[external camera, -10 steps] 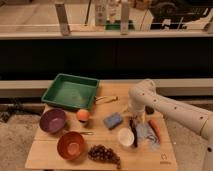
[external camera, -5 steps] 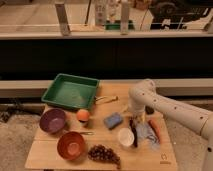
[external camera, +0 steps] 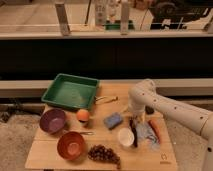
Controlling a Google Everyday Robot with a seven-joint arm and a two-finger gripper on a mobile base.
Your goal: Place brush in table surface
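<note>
**Brush lies on the table under a wide-open gripper**

At the front edge of the table surface [external camera: 45,156], a small dark logo [external camera: 163,161] marks the right corner. A bunch of dark grapes [external camera: 103,153] lies directly on the wood. Just left of them sits an orange bowl [external camera: 71,145], with only its bare inside showing. To the right, a white cup [external camera: 125,137] stands upright; what it holds cannot be told.

The brush [external camera: 134,138] lies right beside the cup, on the tabletop. It is a slim dark stick, much thinner than the cup, pointing roughly front to back. A pale bluish crumpled item [external camera: 147,135] is on its other side, then an orange carrot [external camera: 155,129].

The gripper [external camera: 135,122] hangs over the far end of the brush at the end of the white arm [external camera: 165,107]. Its fingers are spread wide and grip nothing.

Farther back are a blue sponge [external camera: 113,120], an orange ball [external camera: 83,115] and a purple bowl [external camera: 52,120] with a bare interior. Beyond them, the green tray [external camera: 59,95] shows a bare floor, and a thin golden utensil [external camera: 106,99] lies at its right side.
</note>
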